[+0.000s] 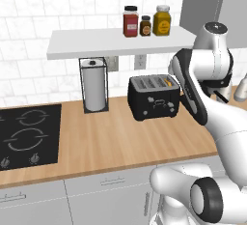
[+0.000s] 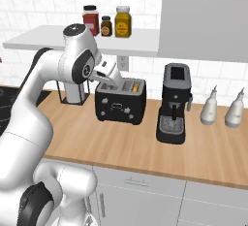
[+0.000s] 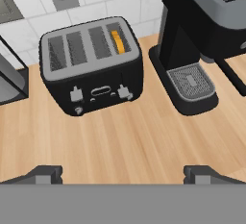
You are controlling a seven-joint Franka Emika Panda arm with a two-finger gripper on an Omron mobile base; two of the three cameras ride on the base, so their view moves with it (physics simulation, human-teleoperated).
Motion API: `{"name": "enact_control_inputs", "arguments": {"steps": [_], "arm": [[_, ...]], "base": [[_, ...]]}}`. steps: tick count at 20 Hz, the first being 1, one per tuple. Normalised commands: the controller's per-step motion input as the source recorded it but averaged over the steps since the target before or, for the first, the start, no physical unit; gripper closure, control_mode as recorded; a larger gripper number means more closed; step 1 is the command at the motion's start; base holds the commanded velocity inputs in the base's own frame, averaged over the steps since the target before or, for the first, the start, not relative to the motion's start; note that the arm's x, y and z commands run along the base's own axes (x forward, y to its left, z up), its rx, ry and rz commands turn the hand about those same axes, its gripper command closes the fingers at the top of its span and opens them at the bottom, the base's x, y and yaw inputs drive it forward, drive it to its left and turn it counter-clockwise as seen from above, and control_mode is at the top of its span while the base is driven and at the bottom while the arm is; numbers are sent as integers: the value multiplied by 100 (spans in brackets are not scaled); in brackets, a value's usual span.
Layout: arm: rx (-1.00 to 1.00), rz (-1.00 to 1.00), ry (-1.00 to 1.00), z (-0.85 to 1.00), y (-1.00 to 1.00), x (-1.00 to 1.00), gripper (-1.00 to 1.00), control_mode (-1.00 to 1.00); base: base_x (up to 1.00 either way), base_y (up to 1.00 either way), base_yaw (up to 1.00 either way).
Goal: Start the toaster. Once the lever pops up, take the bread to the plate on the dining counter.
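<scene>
Black toaster [image 3: 91, 64] sits upper left of our hand view on the wooden surface [image 3: 125, 141], bread [image 3: 117, 42] in its rightmost slot; our claw [image 3: 122, 175] hangs wide open, empty, facing the levers.

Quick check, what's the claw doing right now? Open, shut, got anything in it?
Claw: open, jaws spread wide, holding nothing. It hangs above the wooden counter in front of the toaster, touching neither.
</scene>
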Motion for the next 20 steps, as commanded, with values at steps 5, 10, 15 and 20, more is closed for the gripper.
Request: {"name": "enact_control_inputs", "arguments": {"steps": [5,10,15,20], "arm": [[0,0,0,0,0,0,-100,-100],[0,0,0,0,0,0,-100,-100],[0,0,0,0,0,0,-100,-100],[0,0,0,0,0,0,-100,-100]], "base": [[0,0,0],[0,0,0],[0,0,0],[0,0,0]]}}
